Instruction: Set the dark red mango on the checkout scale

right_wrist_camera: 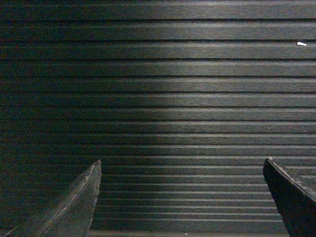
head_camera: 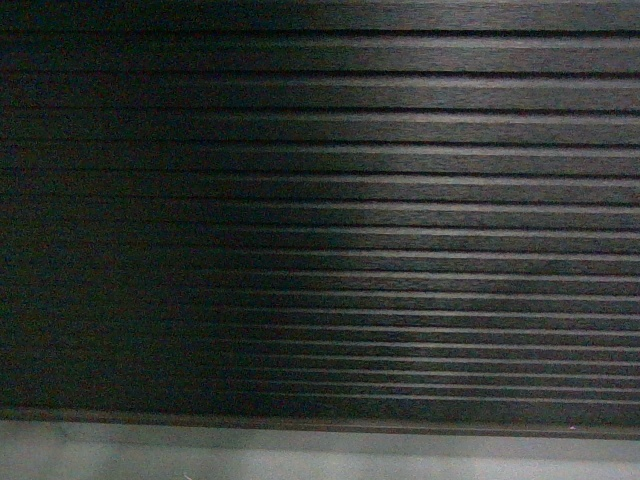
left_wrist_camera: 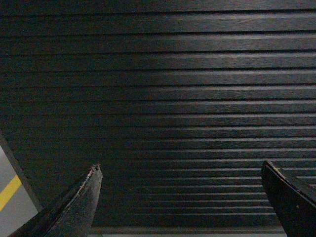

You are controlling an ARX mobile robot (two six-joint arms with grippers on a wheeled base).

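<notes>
The checkout (head_camera: 320, 200) fills the head view as a black front of horizontal ribbed slats, seen from close up. The same slats fill both wrist views (left_wrist_camera: 163, 89) (right_wrist_camera: 163, 89). My left gripper (left_wrist_camera: 180, 168) is open, its two dark fingers far apart with nothing between them. My right gripper (right_wrist_camera: 181, 163) is open too, and only slats show between its fingers. Neither gripper shows in the head view. The dark red mango and the scale are out of view.
A strip of grey floor (head_camera: 300, 455) runs along the foot of the counter. In the left wrist view a bit of grey floor with a yellow line (left_wrist_camera: 9, 192) shows at the lower left, past the counter's edge. A small white speck (right_wrist_camera: 301, 44) sits on a slat.
</notes>
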